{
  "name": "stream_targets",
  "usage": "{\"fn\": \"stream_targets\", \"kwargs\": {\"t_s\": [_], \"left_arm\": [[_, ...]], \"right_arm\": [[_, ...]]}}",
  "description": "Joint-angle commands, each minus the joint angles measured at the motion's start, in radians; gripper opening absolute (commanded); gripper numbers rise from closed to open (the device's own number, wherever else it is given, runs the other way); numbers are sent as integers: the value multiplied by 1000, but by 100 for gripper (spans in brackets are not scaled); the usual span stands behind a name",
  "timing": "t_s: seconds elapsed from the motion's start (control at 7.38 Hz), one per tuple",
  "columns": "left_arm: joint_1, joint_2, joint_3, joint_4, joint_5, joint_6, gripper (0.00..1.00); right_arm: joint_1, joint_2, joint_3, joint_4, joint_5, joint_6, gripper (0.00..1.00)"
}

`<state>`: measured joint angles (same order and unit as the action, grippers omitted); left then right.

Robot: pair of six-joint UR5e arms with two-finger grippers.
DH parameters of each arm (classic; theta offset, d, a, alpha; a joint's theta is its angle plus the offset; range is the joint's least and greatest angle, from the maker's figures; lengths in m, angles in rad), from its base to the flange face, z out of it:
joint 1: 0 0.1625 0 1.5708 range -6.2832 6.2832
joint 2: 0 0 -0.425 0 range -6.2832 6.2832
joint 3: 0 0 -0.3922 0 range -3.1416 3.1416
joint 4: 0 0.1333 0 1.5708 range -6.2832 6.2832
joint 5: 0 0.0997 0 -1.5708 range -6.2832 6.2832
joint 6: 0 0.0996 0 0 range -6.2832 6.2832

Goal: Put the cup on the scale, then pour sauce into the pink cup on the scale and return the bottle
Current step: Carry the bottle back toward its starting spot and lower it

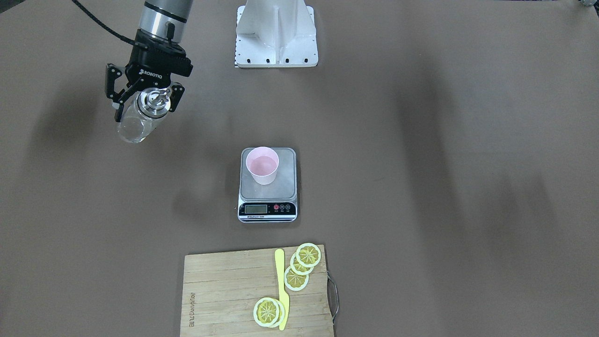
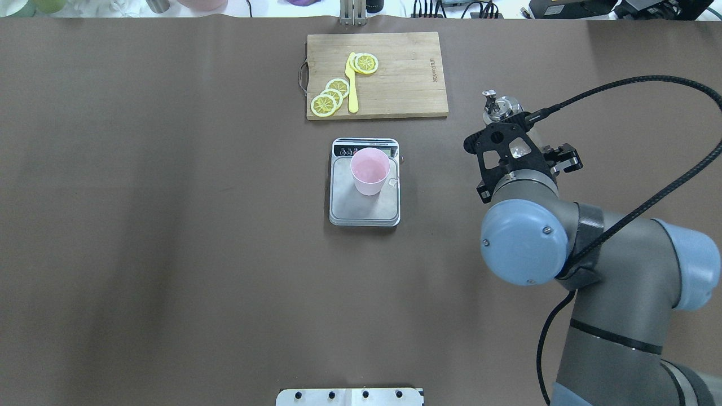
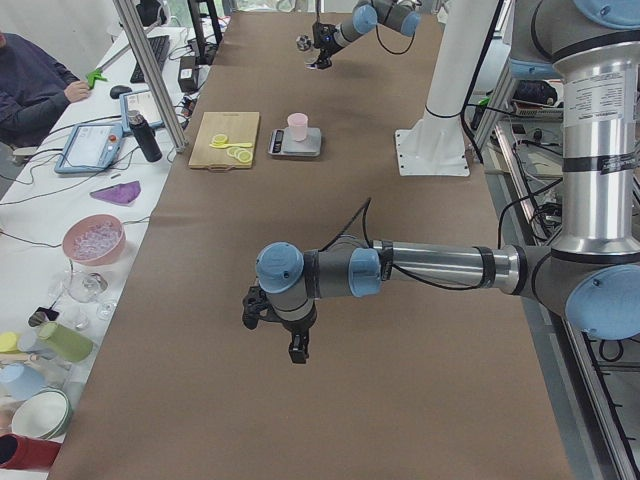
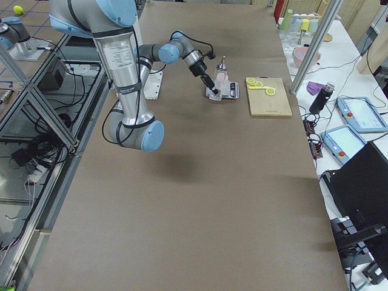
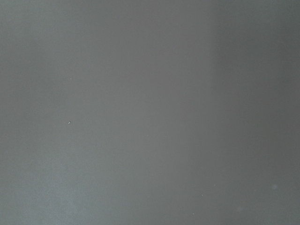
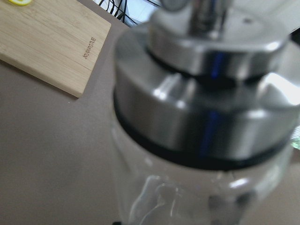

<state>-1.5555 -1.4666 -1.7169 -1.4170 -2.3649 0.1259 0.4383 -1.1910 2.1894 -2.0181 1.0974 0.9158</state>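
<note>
My right pincer (image 1: 145, 100) is clamped on the bottle (image 1: 135, 125), roughly upright, upper left of the front view. The cup (image 1: 262, 164) sits on the scale (image 1: 286, 187) at centre, well apart toward lower right. Left pincer (image 3: 285, 330): empty; whether open or closed, cannot tell.

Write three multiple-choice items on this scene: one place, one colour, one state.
1. Relative to the steel-topped kitchen scale, the pale pink plastic cup stands: A beside it; B on its platform; C behind it.
2. The plastic knife on the wooden cutting board is: A red; B yellow; C white.
3. The right hand is: A open, empty; B out of view; C shut on the clear glass bottle with a metal pourer.
Key: B, the cup sits on the platform; B, the knife shows yellow; C, the hand clasps the bottle.
</note>
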Motion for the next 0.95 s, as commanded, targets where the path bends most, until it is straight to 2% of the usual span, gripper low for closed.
{"fn": "stream_targets", "kwargs": {"t_s": [0.0, 0.14, 0.54, 0.68, 0.81], "left_arm": [[-2, 5, -6, 1, -1, 3, 98], [-2, 5, -15, 1, -1, 3, 98], [-6, 8, -27, 1, 3, 1, 98], [-6, 18, -36, 1, 3, 1, 98], [-6, 28, -50, 1, 3, 0, 98]], "right_arm": [[97, -109, -5, 285, 195, -25, 0], [124, -154, -5, 390, 250, -20, 0], [174, -384, -8, 725, 300, -18, 0], [189, -409, -19, 793, 299, -18, 0], [229, -397, -14, 799, 305, -24, 0]]}}
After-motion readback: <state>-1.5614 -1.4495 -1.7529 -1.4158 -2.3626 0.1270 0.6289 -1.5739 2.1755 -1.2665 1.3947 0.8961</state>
